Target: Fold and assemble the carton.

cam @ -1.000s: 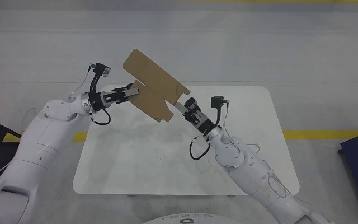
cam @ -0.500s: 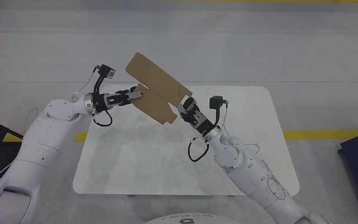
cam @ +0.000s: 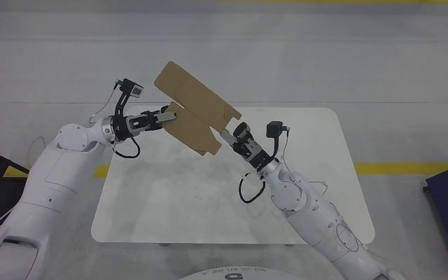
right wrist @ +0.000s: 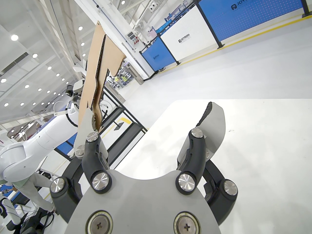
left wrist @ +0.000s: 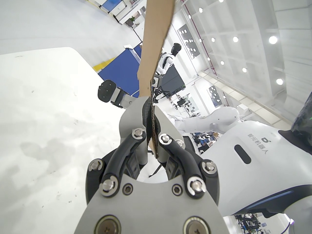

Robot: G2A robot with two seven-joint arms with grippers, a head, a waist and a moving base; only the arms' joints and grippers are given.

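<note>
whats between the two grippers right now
The flat carton, held off the table: the left gripper is shut on one edge, the open right gripper sits at the opposite edge. The top view shows this.

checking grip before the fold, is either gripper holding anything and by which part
The left gripper is clamped on the flat carton at its edge nearest that arm. The right gripper is open, holding nothing; one finger sits beside the carton.
</note>
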